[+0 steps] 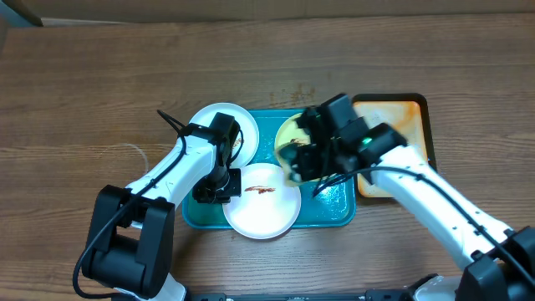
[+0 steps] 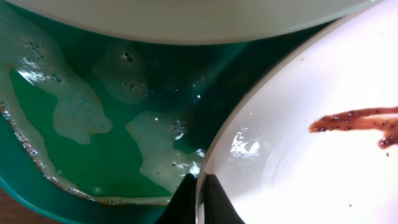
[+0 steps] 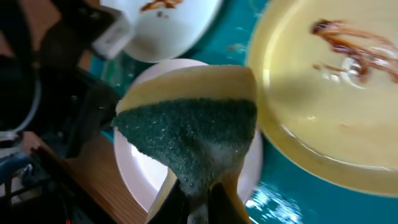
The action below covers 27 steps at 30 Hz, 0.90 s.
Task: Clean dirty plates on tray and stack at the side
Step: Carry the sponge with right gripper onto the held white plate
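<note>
Wooden bench (image 1: 100, 75) overhead; wrist views alone: left pincer (image 2: 200, 199) pinching white plate (image 2: 323, 180) on foamy tray (image 2: 37, 112), right pincer (image 3: 196, 199) clamping sponge (image 3: 193, 134).

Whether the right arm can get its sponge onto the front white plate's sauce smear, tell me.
Probably yes. The right gripper, shut on the sponge, hangs beside that plate; the smear lies uncovered, and the left gripper pinches only its far rim.

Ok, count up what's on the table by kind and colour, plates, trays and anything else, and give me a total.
White plates: 2
Yellow-green plate: 1
Teal tray: 1
Orange tray: 1
Sponge: 1
Total: 6
</note>
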Tool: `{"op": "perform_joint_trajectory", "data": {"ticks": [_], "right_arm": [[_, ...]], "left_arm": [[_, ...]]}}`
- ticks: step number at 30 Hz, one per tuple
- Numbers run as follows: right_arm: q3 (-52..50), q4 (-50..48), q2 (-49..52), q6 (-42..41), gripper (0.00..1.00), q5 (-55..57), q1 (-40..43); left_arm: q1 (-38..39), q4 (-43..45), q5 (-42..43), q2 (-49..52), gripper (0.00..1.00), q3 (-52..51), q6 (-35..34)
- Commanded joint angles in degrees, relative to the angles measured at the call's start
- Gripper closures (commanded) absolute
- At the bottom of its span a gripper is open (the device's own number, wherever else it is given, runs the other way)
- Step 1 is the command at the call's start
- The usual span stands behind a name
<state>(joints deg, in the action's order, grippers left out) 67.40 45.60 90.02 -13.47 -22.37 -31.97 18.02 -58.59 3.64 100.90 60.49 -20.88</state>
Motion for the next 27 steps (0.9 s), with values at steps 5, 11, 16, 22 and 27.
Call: {"op": "perform_joint_trajectory", "data": {"ticks": [5,11,16,22,27], "right_arm": [[0.11,-4.35,5.16,-9.33,0.96,6.62,-8.92],[0.11,-10.29,10.78,-9.31,0.96,6.25,-13.29],[0.11,-14.64,14.51,-9.31,0.96,6.27,-16.09],[0.11,-19.76,16.79,-9.35,0.96,6.64,-17.29],[0.11,-21.46,16.85,-15.45,0.96,11.17,-17.31]], "left_arm": [[0.02,0.39,-0.63,0.46,0.96,0.79,-0.35],[0.02,0.39,-0.63,0.46,0.96,0.79,-0.35],[0.02,0.39,-0.61,0.46,0.96,0.79,-0.35],[0.02,0.39,-0.59,0.46,0.96,0.79,-0.35],[0.02,0.37,-0.59,0.46,0.96,0.79,-0.37]]}}
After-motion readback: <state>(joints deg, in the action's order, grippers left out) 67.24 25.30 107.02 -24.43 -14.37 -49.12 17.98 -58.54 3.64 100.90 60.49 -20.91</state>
